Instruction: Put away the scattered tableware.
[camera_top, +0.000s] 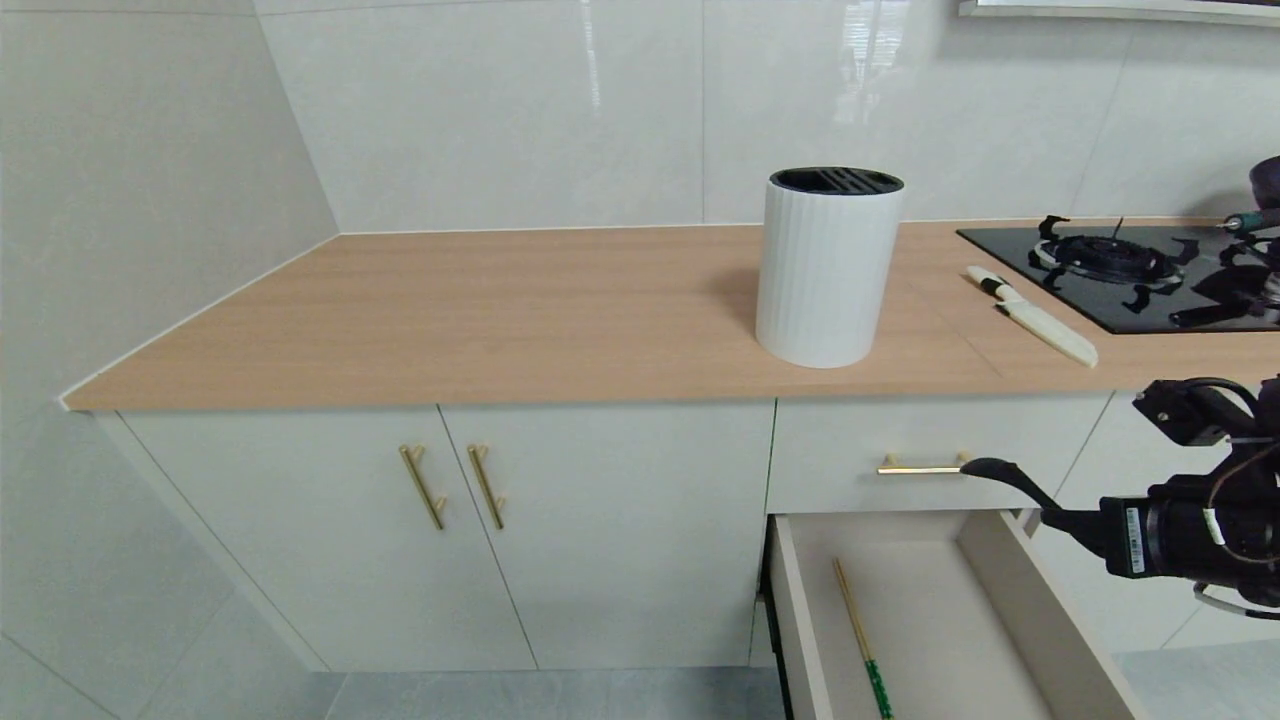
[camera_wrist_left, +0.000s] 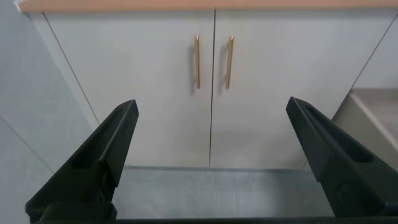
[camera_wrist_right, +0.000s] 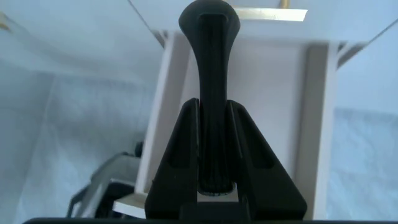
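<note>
1. Black utensil (camera_top: 1000, 473), long and narrow with a rounded end, perhaps a spoon; its kind is not certain. It is clamped between the closed fingers of the right gripper (camera_top: 1055, 517) at the lower right of the head view, with its tip above the right wall of the drawer.
2. Drawer (camera_top: 985, 570), white, pulled out at the lower right of the head view, under a shut drawer front with a brass handle. It holds chopsticks (camera_top: 858, 630) of wood with a green end, lying lengthwise near the left wall.
3. Knife (camera_top: 1035, 318), white blade, flat on the wooden counter (camera_top: 500, 320) at the right of the head view. It lies between the holder and the stove (camera_top: 1110, 270), touching neither.
4. Holder (camera_top: 825, 280), white and ribbed with a black slotted top, upright on the counter right of centre.
5. Left gripper (camera_wrist_left: 211, 106), fingers spread wide with nothing between them, facing the double cabinet doors (camera_wrist_left: 155, 93).
6. Step in hand, as judged: setting the black utensil down in the drawer.
7. Next move, as judged:
   - bring the tip inward over the drawer floor, clear of the right wall;
   - lower it;
   - release it beside the chopsticks.
8. Outstanding, as judged: the knife is not yet put away, and the slotted holder looks like its likely place.
</note>
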